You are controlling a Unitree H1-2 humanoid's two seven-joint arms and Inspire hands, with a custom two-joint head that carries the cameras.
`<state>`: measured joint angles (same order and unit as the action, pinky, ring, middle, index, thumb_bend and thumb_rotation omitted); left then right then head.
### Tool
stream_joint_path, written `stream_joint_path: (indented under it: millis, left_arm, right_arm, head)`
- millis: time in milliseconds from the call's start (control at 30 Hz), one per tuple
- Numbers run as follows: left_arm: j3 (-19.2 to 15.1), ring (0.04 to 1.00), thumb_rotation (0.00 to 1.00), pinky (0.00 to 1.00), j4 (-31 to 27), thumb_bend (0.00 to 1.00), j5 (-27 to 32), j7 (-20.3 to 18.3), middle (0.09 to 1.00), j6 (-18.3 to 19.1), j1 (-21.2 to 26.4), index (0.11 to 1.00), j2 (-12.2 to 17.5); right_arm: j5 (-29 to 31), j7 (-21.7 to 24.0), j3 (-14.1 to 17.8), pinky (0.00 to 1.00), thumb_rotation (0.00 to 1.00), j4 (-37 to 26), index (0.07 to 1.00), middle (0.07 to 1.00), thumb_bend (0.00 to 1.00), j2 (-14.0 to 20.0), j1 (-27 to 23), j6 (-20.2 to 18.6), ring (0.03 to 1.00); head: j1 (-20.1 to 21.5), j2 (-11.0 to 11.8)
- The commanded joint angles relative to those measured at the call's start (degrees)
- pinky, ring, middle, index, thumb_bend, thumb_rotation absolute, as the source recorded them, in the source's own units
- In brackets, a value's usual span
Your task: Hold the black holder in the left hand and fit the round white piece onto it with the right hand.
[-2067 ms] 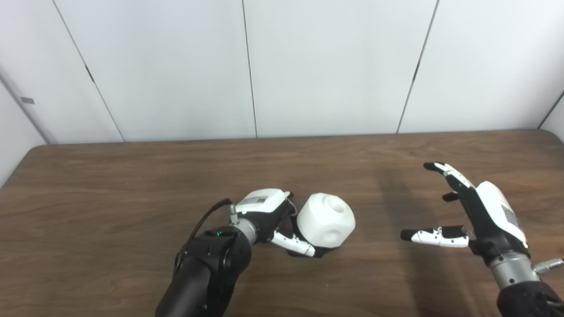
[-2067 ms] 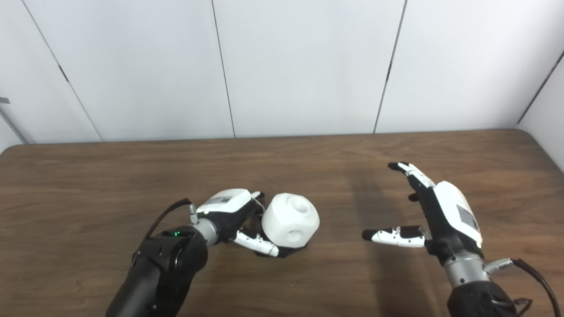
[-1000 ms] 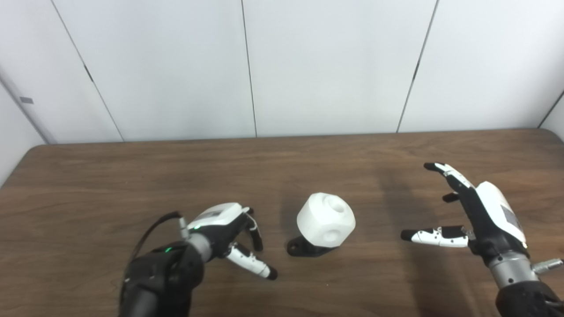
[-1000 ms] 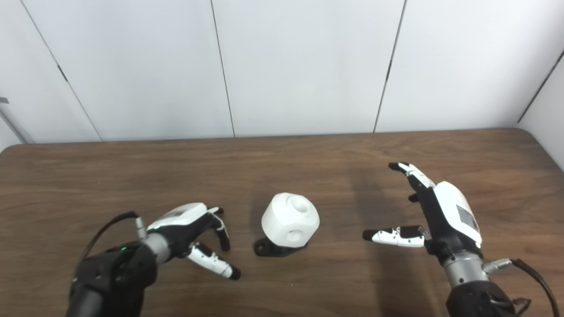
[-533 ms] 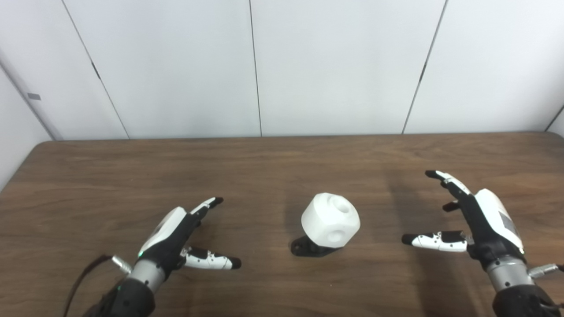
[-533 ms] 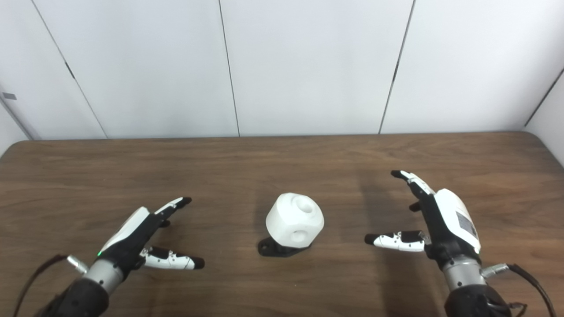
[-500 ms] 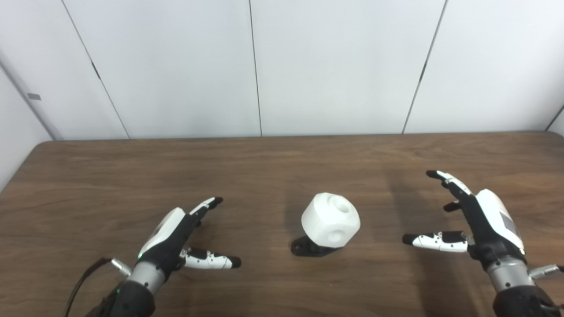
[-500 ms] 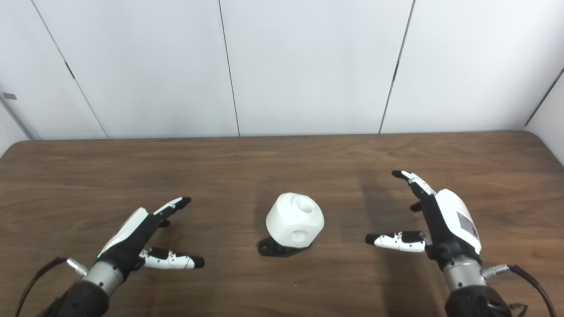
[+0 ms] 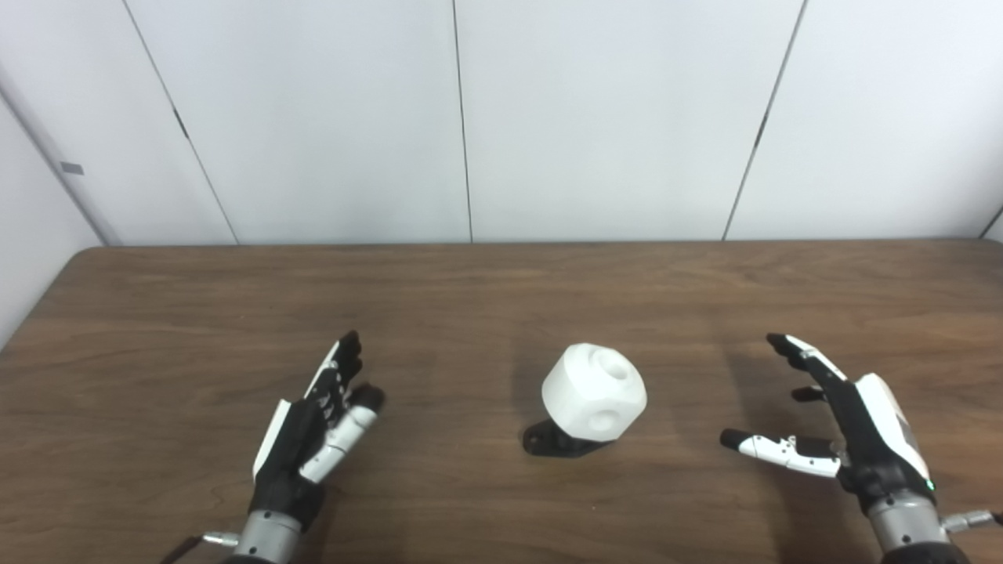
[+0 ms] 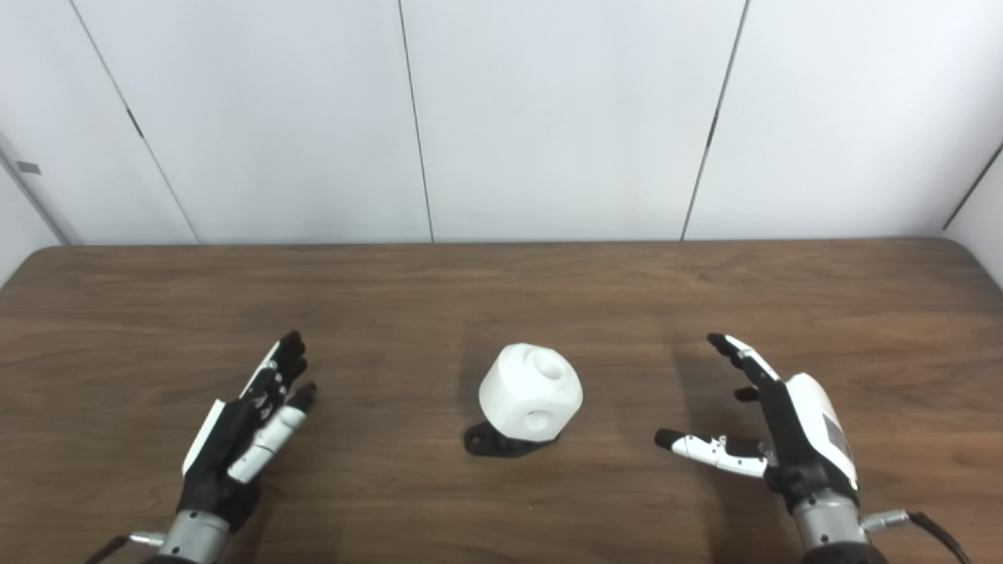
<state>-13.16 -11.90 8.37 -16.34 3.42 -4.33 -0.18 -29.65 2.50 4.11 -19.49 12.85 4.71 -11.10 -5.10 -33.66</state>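
1. The round white piece (image 9: 594, 391) sits on the black holder (image 9: 552, 440), mid-table (image 9: 157, 313).
2. The left hand (image 9: 313, 427) lies well to its left, fingers extended, holding nothing.
3. The right hand (image 9: 842, 427) is well to its right, fingers spread, empty.

A lab-like test room; bare wooden table (image 9: 501, 298), plain white panel walls (image 9: 595, 117).

Both robot hands (left (image 9: 309, 435), right (image 9: 850, 439)) apparently empty, outspread
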Motion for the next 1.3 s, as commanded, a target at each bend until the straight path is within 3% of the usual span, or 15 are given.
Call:
stream_joint_path:
  millis: [0,167,267,400,533,633,733,967,1100,1267]
  left_arm:
    - [-0.28,1.000,0.60,1.00,-0.71,0.80,4.85,0.68,1.000,-2.02,0.69,1.000,-0.27]
    - [0.59,1.000,0.68,1.00,-1.30,0.83,8.27,2.22,1.000,-2.13,-0.55,1.000,-0.74]
    - [1.79,1.000,0.72,1.00,-1.16,0.83,8.27,2.39,1.000,-2.98,-1.24,1.000,-0.04]
    - [2.93,1.000,0.76,1.00,-1.00,0.83,8.14,2.70,1.000,-4.09,-2.06,1.000,0.67]
    - [2.80,1.000,0.75,1.00,-0.77,0.81,9.88,3.32,1.000,-5.12,-2.41,1.000,0.48]
    - [3.05,1.000,0.75,1.00,-0.80,0.80,10.08,3.51,1.000,-4.95,-2.46,1.000,0.71]
    - [3.09,1.000,0.75,1.00,-0.01,0.80,10.57,3.35,1.000,-5.21,-2.16,1.000,0.83]
    - [2.98,1.000,0.75,1.00,1.91,0.76,12.50,3.33,1.000,-6.05,-1.34,1.000,0.82]
    - [3.24,1.000,0.77,1.00,2.42,0.74,12.79,3.55,1.000,-6.17,-1.11,1.000,0.94]
    - [3.38,1.000,0.78,1.00,2.27,0.72,13.16,3.80,1.000,-5.81,-1.10,1.000,1.08]
  right_arm:
    - [0.83,-2.88,0.67,0.75,0.53,-0.24,0.869,0.885,0.74,0.55,-0.22,4.27,0.871]
    - [4.22,-6.17,1.35,0.71,0.62,1.99,0.872,0.876,0.60,-0.40,1.09,9.26,0.842]
    - [7.68,-6.83,1.87,0.68,0.68,2.59,0.884,0.878,0.56,-1.27,2.23,11.11,0.826]
    - [11.61,-8.03,2.64,0.70,0.73,3.99,0.882,0.865,0.56,-2.80,3.43,14.27,0.818]
    - [20.05,-6.44,3.51,0.72,0.78,4.51,0.890,0.867,0.60,-4.45,4.54,14.85,0.837]
    - [27.53,-4.53,3.94,0.80,0.78,4.34,0.920,0.914,0.64,-5.26,5.34,14.26,0.908]
    - [30.74,-4.29,4.30,0.90,0.77,4.82,0.921,0.919,0.66,-5.55,5.71,14.90,0.935]
    - [31.72,-4.02,3.86,0.91,0.74,5.38,0.914,0.918,0.66,-4.86,5.81,16.76,0.938]
    - [25.84,-4.98,2.54,0.75,0.70,5.43,0.889,0.882,0.64,-4.12,5.24,19.58,0.869]
    - [25.62,-4.98,2.62,0.74,0.68,6.68,0.888,0.888,0.64,-4.13,4.66,20.92,0.870]
  head:
    - [0.09,0.00]
    - [0.65,0.28]
    - [1.02,0.50]
    - [1.47,0.79]
    - [1.74,1.17]
    - [1.88,1.27]
    - [1.75,1.53]
    - [1.63,1.88]
    - [1.45,2.16]
    - [1.69,2.30]
